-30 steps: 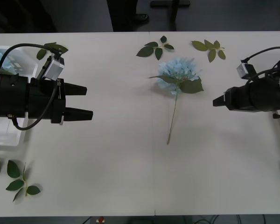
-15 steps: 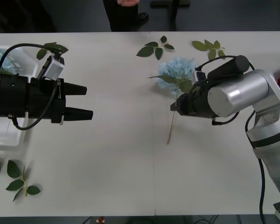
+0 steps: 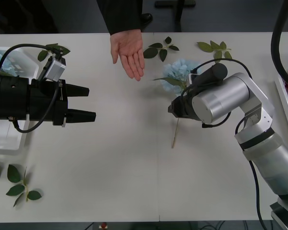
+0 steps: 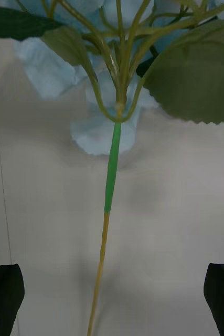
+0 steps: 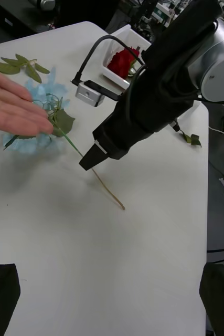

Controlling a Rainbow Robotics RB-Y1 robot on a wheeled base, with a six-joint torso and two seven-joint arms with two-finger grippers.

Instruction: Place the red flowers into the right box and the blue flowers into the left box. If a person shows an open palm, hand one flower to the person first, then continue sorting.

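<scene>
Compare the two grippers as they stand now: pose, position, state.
The left gripper hangs level over bare white table, far from any flower; the right gripper is lowered over the green stem of the pale-blue hydrangea flower. The left one points toward the table's middle from beside the white plastic left box; the right one is tilted downward, its fingers straddling the stem without touching. Both are black-fingered, open and empty.

Even overhead light, soft shadows, mild wrist-view blur
</scene>
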